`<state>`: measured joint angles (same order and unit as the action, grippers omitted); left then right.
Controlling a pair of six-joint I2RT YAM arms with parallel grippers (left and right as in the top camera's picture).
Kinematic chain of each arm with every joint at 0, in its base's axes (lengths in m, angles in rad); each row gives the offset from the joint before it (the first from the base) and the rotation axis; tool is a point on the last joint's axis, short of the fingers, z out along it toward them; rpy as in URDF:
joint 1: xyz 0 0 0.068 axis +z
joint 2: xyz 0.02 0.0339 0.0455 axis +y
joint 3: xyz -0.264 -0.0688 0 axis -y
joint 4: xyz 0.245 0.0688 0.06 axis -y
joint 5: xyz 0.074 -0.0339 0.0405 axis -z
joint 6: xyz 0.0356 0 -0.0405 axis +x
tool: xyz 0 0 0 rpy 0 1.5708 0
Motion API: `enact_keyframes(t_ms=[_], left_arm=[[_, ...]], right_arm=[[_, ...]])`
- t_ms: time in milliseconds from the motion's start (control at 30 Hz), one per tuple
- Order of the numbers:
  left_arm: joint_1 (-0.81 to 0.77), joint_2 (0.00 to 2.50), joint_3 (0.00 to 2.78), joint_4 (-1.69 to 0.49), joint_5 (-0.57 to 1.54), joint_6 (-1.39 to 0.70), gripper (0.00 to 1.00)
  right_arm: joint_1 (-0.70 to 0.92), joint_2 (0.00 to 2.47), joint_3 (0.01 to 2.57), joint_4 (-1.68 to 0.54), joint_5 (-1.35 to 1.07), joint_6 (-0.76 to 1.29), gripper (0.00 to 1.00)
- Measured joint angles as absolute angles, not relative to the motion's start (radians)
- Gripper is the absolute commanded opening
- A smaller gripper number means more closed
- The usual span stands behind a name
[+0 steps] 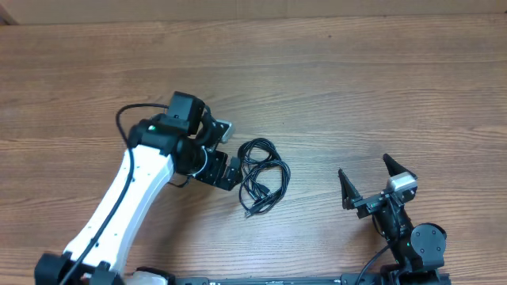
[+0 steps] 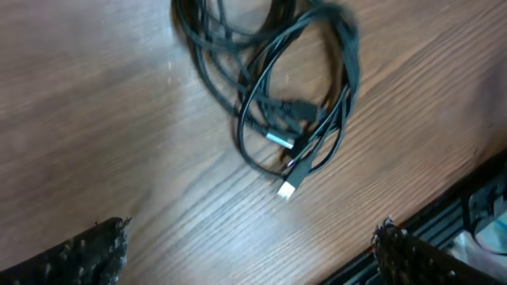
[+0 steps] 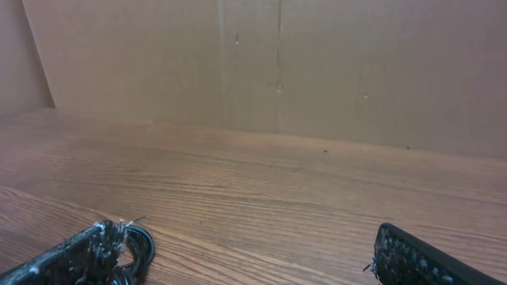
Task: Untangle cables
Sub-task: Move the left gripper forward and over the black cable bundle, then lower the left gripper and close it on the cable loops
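My left gripper (image 2: 253, 252) has its fingers spread wide, holding nothing, just beside the cables (image 1: 261, 176), a tangled black bundle lying loose on the wooden table (image 1: 372, 79). My right gripper (image 1: 364, 166), equally spread and empty, sits well apart.

Looks like a robotics lab bench: bare wood-grain tabletop (image 3: 317, 198) running out ahead of the right fingers (image 3: 420, 261), plain brown board wall (image 3: 356, 63) beyond them, black mounting rail (image 1: 269, 280) along the table edge behind.

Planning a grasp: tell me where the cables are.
Overhead view: the cables lie bundled on the table near centre, just right of the left gripper.
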<state>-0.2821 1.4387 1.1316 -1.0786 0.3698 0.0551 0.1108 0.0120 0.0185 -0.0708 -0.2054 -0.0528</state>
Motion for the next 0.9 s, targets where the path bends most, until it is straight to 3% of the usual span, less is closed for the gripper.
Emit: enact_keyframes(t_ms=[300,600,667,700,733,900], left_arm=[[-0.282,1.584,1.132,-1.065,0.363,0.055,1.0],[-0.282,1.689,1.133,-0.904,0.449,0.055,1.0],[-0.282,1.694,1.133,-0.875,0.484,0.055,0.9],[-0.282,1.694,1.133,-0.863,0.499,0.054,0.92],[-0.282,1.694,1.133,-0.849,0.511,0.052,1.0],[-0.292,1.694,1.134,-0.809,0.535,-0.003,1.0]], right_arm=[[0.111,0.012,0.019,-0.071,-0.205,-0.052,1.0],[0.111,0.012,0.019,-0.071,-0.205,-0.052,1.0],[0.111,0.012,0.019,-0.071,-0.205,-0.052,1.0],[0.111,0.012,0.019,-0.071,-0.205,-0.053,1.0],[0.111,0.012,0.019,-0.071,-0.205,-0.053,1.0],[0.111,0.012,0.019,-0.071,-0.205,-0.052,1.0]])
